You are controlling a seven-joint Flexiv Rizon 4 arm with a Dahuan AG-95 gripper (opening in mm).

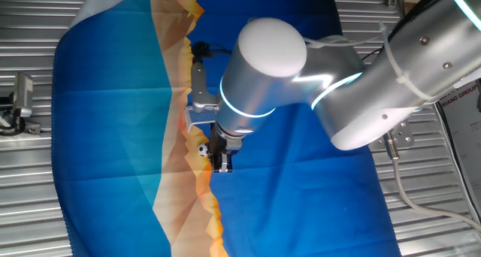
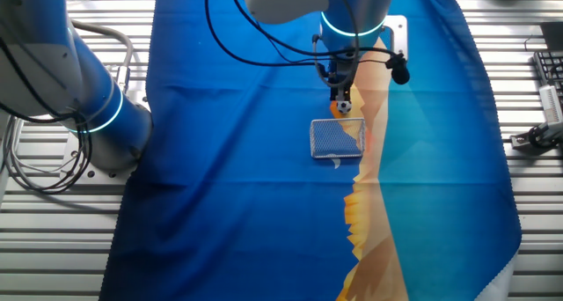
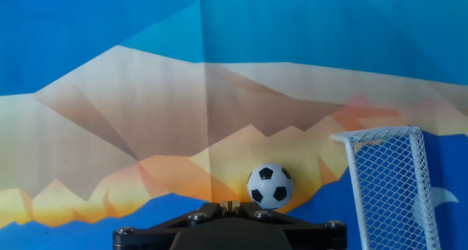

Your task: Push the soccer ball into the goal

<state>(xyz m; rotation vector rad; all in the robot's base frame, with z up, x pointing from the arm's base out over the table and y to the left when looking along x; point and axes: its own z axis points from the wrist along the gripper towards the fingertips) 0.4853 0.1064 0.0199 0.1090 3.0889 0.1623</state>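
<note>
The soccer ball, white with black patches, rests on the cloth's orange band just ahead and to the right of my gripper. The gripper's fingers are pressed together with nothing between them. The goal, a white frame with pale mesh, stands to the right of the ball with a small gap between them. From the other fixed view the ball sits at the gripper tip, right above the goal. In one fixed view the ball lies left of the gripper.
A blue cloth with a tan and orange mountain pattern covers the ribbed metal table. The arm's base stands at the left. Black cables hang by the wrist. A clamp sits off the cloth.
</note>
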